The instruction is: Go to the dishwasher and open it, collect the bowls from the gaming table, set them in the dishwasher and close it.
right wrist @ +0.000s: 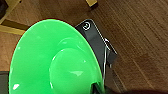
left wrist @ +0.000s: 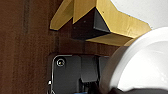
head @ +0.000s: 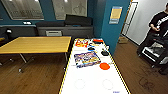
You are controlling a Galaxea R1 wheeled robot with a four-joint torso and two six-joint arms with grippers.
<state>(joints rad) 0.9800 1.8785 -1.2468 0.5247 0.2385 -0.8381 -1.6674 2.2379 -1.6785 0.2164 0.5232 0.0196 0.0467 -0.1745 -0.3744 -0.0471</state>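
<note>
Ahead, one long white bench (head: 93,85) with a yellow-striped edge carries one flat, round orange-red bowl (head: 104,66) at its 2 o'clock side, beside a glossy rectangular box (head: 87,59). One wood bench (head: 35,44) stands at 10 o'clock, with open plank floor (head: 140,72) at 3 o'clock. The right claw (right wrist: 97,87) holds one smooth green bowl (right wrist: 50,62) over the floor. I cannot tell the left claw's (left wrist: 87,86) state; a white curved rim (left wrist: 140,65) sits close by it.

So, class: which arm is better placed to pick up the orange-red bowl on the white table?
Neither, tentatively. The green bowl sits close against the right wrist, apparently carried there. The orange-red bowl lies right of middle on the white table, though, and a white round thing crowds the left wrist.
</note>
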